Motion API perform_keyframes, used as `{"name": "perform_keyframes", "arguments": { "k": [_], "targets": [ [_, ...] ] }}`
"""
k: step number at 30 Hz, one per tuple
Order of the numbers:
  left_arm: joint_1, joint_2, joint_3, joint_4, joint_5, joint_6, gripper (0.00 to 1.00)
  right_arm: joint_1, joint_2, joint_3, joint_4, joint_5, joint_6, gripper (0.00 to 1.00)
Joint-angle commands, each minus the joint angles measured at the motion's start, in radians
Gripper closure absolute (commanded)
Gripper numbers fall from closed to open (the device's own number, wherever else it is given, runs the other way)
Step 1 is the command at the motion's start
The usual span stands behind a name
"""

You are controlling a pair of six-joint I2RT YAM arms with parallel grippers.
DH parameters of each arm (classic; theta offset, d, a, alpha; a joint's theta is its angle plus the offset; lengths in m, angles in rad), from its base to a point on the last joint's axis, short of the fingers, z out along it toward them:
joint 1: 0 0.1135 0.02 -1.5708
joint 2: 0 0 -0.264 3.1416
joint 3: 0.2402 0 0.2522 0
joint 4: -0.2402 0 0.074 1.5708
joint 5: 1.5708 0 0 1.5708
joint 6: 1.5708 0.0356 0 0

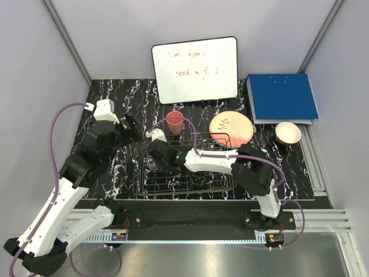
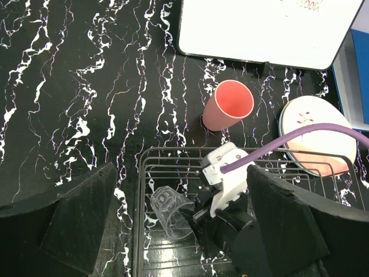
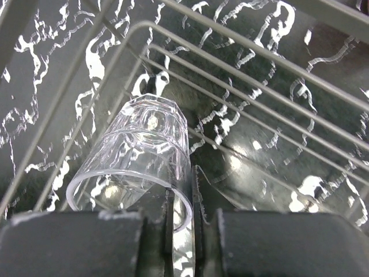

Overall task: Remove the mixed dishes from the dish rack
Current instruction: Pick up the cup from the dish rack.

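The dark wire dish rack (image 1: 199, 183) sits mid-table. The small clear glass (image 1: 150, 164) lies tilted on its side in the rack's left part, also seen in the left wrist view (image 2: 168, 212) and the right wrist view (image 3: 138, 156). My right gripper (image 3: 183, 190) is shut on the glass rim, one finger inside and one outside. My left gripper (image 2: 181, 169) is wide open and empty above the rack's far left. The pink cup (image 1: 174, 122) stands on the table behind the rack. The pink-band plate (image 1: 231, 129) is at the rack's far right corner. The cream bowl (image 1: 287, 133) stands to the right. The blue-band plate is out of view.
A whiteboard (image 1: 195, 69) leans at the back, and a blue binder (image 1: 281, 97) lies at the back right. Grey walls close in on both sides. The right arm (image 1: 230, 161) stretches across the rack.
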Motion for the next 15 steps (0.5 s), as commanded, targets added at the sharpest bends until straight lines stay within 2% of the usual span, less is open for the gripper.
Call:
{"name": "perform_keyframes", "arguments": {
  "k": [1, 8, 11, 15],
  "targets": [
    [0.0, -0.01, 0.011, 0.041, 0.0, 0.001, 0.01, 0.007, -0.151, -0.052, -0.011, 0.015, 0.005, 1.0],
    [-0.001, -0.014, 0.04, 0.042, -0.033, 0.03, 0.01, 0.012, -0.525, -0.13, -0.091, 0.107, -0.013, 1.0],
    [0.0, -0.005, 0.053, 0.05, -0.013, 0.03, 0.01, -0.023, -0.631, -0.119, -0.136, 0.107, -0.013, 1.0],
    [0.0, 0.018, 0.07, 0.053, 0.012, 0.016, 0.01, -0.129, -0.675, -0.04, -0.277, 0.084, 0.005, 1.0]
  ]
}}
